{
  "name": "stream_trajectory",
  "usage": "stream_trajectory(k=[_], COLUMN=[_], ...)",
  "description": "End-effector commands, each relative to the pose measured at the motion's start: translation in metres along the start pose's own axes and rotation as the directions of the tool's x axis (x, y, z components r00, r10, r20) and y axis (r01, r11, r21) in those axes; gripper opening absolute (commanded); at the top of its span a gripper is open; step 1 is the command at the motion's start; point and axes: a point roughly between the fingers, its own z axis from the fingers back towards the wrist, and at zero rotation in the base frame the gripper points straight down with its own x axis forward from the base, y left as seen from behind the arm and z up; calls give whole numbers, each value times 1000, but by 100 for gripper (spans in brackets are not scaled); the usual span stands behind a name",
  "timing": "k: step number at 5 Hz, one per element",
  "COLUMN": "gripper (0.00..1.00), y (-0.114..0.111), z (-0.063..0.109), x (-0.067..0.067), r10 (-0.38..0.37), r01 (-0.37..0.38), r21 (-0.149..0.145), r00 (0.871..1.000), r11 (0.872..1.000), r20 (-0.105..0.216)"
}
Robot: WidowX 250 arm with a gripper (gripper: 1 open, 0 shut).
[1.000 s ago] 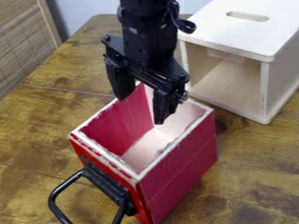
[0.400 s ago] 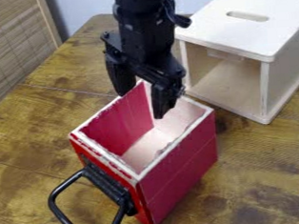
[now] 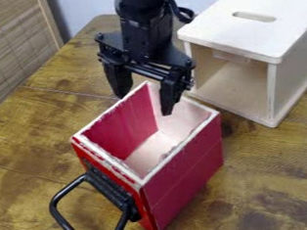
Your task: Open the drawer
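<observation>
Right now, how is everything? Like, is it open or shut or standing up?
Red drawer box: standing on the table, open at the top, nothing seen inside.
Black loop handle: sticking out from one side of the red box.
Gripper: open, fingers pointing down, over the far part of the red box.
Pale wooden box: upright, open at the front, slot on top.

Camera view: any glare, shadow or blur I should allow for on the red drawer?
In the camera view, the drawer is evenly lit and its rim easy to follow; soft shading inside; small bright reflections on the wooden table; fine detail soft throughout.
</observation>
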Motion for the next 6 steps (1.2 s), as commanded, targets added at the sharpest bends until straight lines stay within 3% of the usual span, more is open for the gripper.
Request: stream_trajectory(k=[1, 3, 5, 6], gripper=[100, 100, 100, 100], y=[-8, -23, -47, -45], z=[17, 13, 24, 22], x=[8, 15, 26, 26], r10=[-41, -142, -208, -143], r01=[41, 144, 218, 152], r21=[-5, -9, -38, -41], r00=[995, 982, 962, 976], r11=[999, 989, 975, 988], r20=[89, 126, 178, 167])
